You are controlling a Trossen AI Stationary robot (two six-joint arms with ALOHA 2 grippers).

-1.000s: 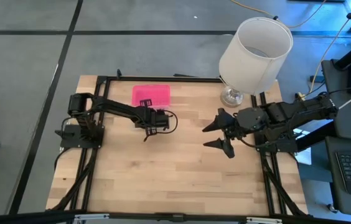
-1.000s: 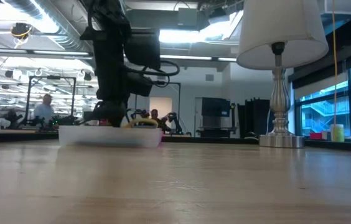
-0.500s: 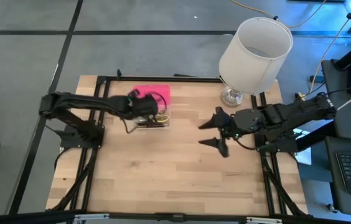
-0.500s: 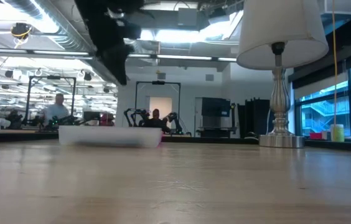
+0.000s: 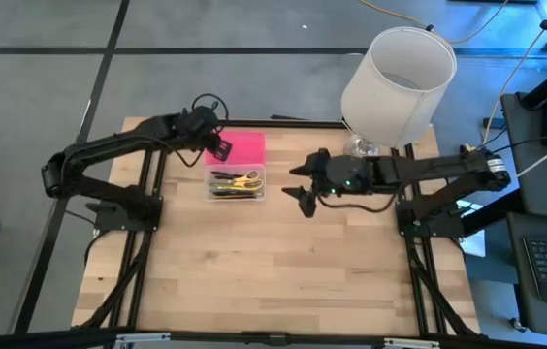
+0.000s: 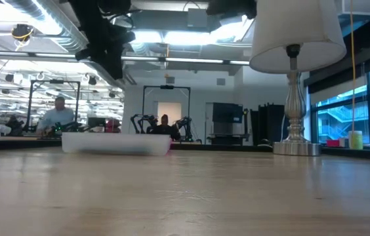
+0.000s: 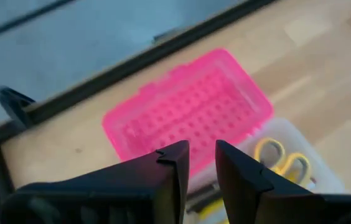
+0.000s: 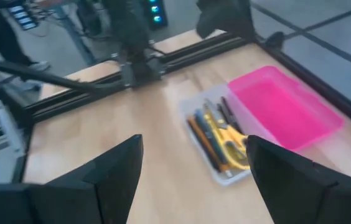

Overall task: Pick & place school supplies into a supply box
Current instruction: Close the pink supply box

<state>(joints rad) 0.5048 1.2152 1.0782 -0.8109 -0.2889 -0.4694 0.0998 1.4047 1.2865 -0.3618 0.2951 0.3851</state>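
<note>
In the low view the supply box (image 6: 115, 143) hides its contents behind a cloudy wall.

Supply box (image 5: 236, 167) open, pink lid flat; school supplies (image 5: 234, 181) inside.

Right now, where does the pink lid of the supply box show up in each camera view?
High view: pink lid at the table's far edge, behind the tray of pens.
Low view: almost hidden behind the clear tray; only a pink sliver shows at its right end.
Left wrist view: centre.
Right wrist view: right side.
Shared landmark: yellow scissors beside the lid.
</note>
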